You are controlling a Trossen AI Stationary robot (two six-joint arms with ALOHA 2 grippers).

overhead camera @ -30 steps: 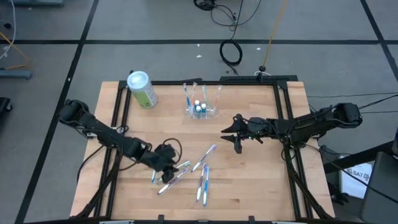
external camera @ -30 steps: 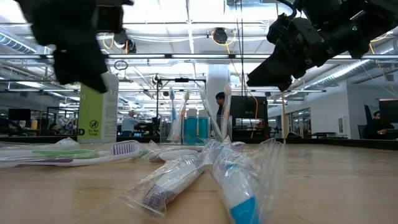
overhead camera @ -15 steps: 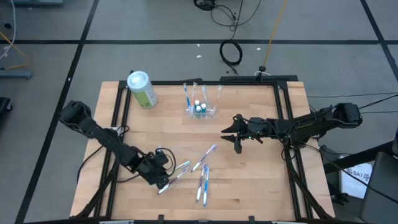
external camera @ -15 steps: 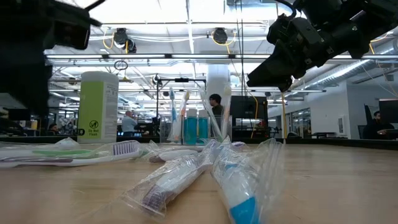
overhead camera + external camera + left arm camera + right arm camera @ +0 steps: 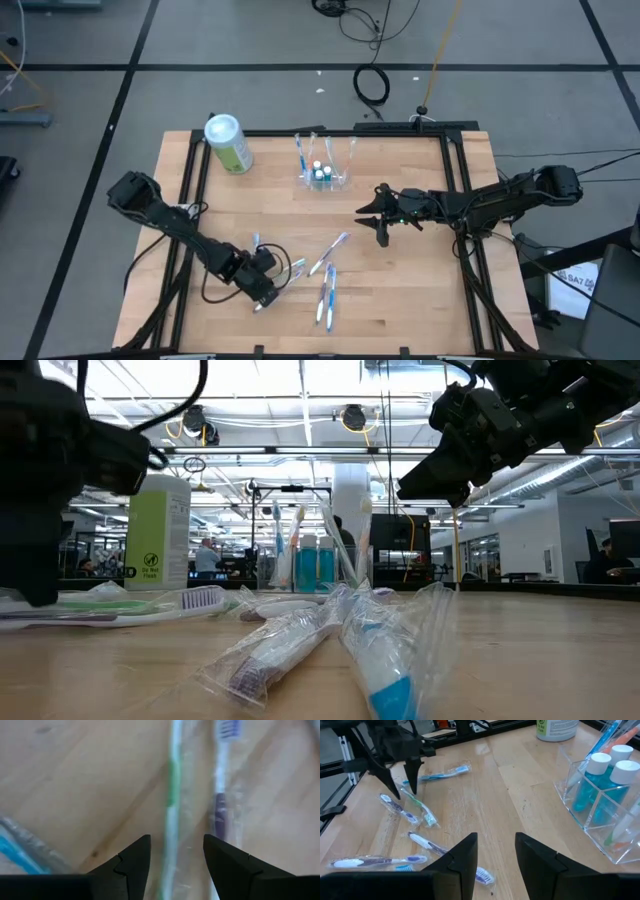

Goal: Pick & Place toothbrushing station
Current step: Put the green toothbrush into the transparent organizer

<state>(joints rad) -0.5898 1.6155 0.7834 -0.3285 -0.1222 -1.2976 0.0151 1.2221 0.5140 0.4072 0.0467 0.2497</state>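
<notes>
The toothbrushing station (image 5: 325, 172) is a clear holder with blue bottles and brushes, standing on its base at the table's far middle; it also shows in the right wrist view (image 5: 605, 805). My left gripper (image 5: 262, 286) is open and points down at the near left. Its fingers stand on either side of a green wrapped toothbrush (image 5: 171, 795) lying flat on the table, beside a purple wrapped toothbrush (image 5: 222, 795). My right gripper (image 5: 376, 222) hovers open over the table's middle right, holding nothing.
A green-and-white canister (image 5: 228, 143) stands at the far left corner. More wrapped toothbrushes (image 5: 326, 280) lie scattered near the table's front middle. A black frame (image 5: 460, 180) runs along the table's edges. Bare wood lies between the station and my right gripper.
My left gripper has sunk toward the wrapped toothbrushes at the near left, drifting a little toward the near edge, and has rolled about its own axis. It has stayed open. The toothbrushes have not moved.
</notes>
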